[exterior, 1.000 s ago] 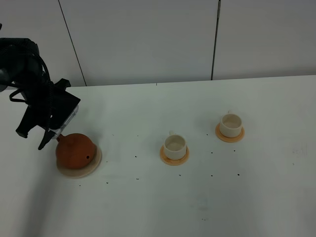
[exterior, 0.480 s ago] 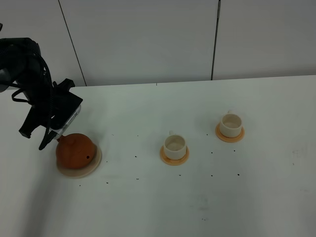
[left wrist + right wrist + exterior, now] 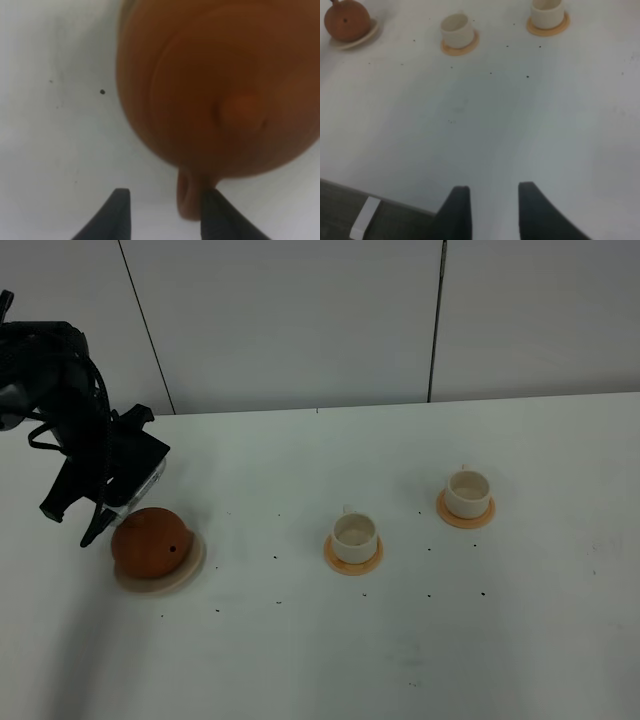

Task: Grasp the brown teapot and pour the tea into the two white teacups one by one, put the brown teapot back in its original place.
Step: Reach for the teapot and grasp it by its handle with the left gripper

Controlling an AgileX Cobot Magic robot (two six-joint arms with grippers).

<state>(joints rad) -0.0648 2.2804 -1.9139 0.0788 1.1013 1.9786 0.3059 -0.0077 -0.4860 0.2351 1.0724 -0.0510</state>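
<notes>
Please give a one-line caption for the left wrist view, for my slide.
Open left tool straddles the loop handle of the round reddish-brown clay teapot.

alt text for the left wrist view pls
Close-up of the brown teapot, lid knob visible, filling most of the frame above a white table. Its loop handle sits between the left arm's two open dark fingers, close to one.
</notes>
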